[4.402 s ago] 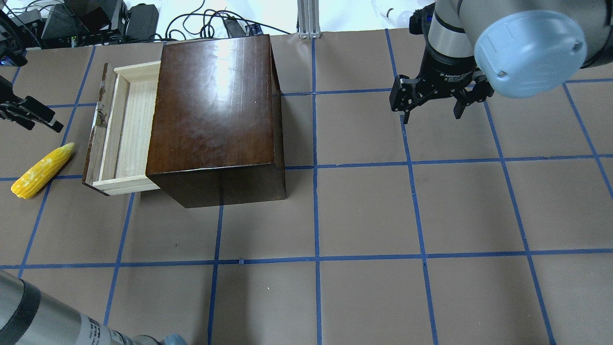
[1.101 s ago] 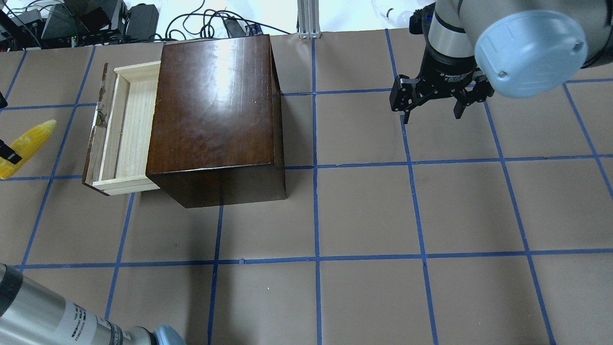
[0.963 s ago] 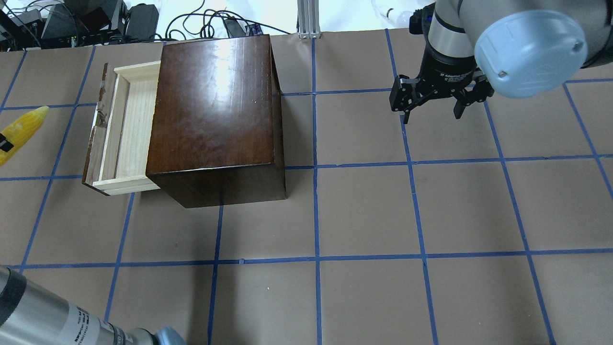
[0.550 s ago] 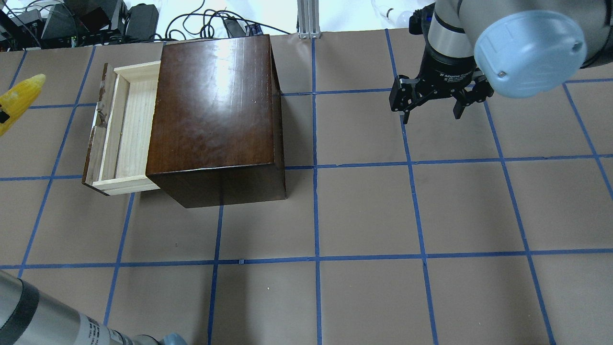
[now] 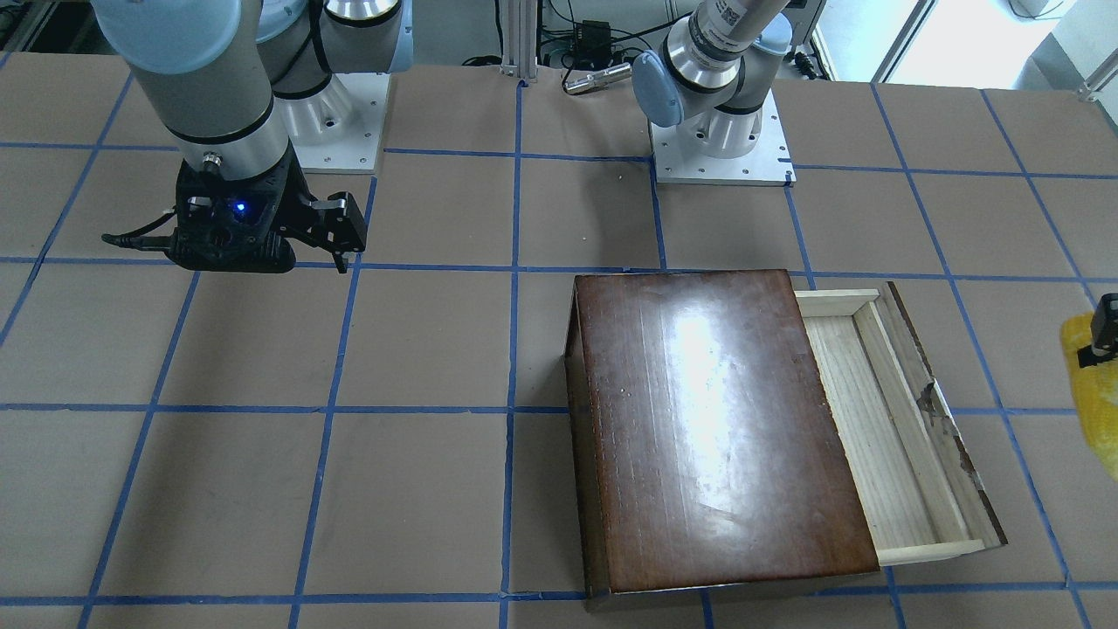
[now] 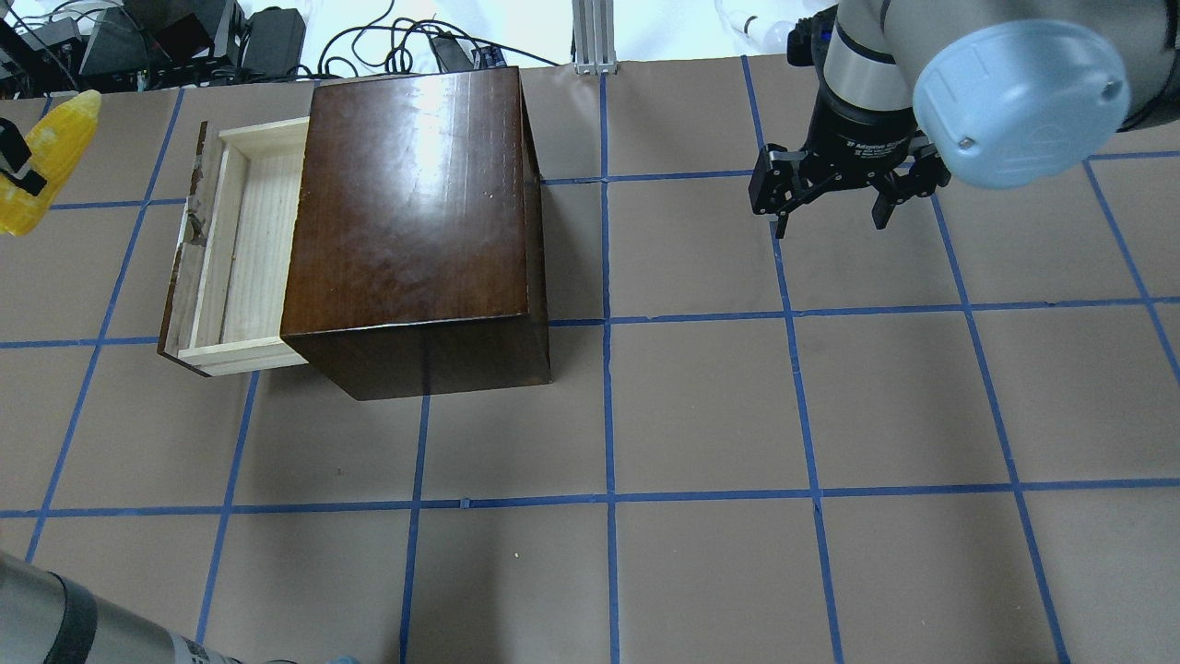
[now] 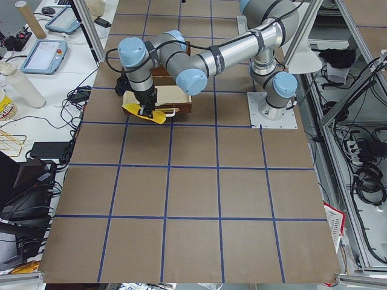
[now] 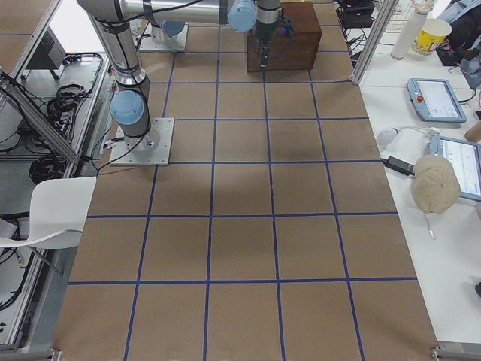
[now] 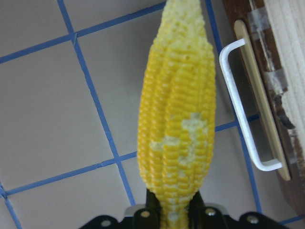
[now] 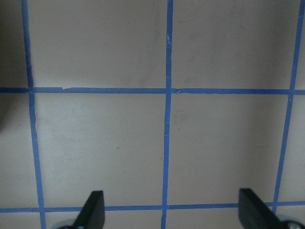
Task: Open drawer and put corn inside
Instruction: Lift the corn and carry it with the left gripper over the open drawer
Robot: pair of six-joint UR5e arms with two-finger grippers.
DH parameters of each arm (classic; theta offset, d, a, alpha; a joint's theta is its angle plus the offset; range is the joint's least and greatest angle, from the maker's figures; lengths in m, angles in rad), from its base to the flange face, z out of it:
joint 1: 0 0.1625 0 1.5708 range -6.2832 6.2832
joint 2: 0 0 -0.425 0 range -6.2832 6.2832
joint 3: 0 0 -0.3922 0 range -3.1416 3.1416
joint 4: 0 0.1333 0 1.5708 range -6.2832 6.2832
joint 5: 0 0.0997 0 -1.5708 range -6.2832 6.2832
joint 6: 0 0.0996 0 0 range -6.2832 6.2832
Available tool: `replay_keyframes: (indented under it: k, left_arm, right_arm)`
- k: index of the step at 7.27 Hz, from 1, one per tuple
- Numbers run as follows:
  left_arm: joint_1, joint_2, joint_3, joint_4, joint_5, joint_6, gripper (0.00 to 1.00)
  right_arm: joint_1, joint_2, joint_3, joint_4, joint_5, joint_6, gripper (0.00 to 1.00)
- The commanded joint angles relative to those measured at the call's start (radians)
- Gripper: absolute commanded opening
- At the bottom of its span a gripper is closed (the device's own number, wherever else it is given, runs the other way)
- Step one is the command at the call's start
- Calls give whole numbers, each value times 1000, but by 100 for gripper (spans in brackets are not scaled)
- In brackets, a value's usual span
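Observation:
The yellow corn (image 9: 175, 119) is clamped at its thick end in my left gripper (image 9: 174, 212) and hangs above the table, tip pointing away from the wrist. It also shows at the left edge of the overhead view (image 6: 46, 157) and the right edge of the front view (image 5: 1093, 393). It is just outside the open drawer (image 6: 244, 240), beside its whitish handle (image 9: 243, 105). The pale-wood drawer sticks out of the dark brown box (image 6: 415, 203) and nothing lies in it. My right gripper (image 6: 831, 226) is open and empty, far to the right.
Brown table cover with a blue tape grid. Cables and black equipment (image 6: 184, 37) lie beyond the far edge behind the box. An aluminium post (image 6: 595, 32) stands at the far middle. My left arm's tube (image 6: 55, 627) crosses the near left corner.
The corn lay on the table left of the drawer; my left gripper has closed on it, lifted it and carried it toward the far side. The right arm has not moved.

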Motion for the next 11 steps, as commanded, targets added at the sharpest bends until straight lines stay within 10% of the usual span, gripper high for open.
replay_keyframes:
  k: [1,11]
  left_arm:
    - [-76,27,-3,-39,-3,-160,0]
    - [-209,-19,-194,57,-90,-535,0]
  right_arm:
    - [0,1,0,1,0,0,100]
    - [0,-1,0,1,-2,0,100]
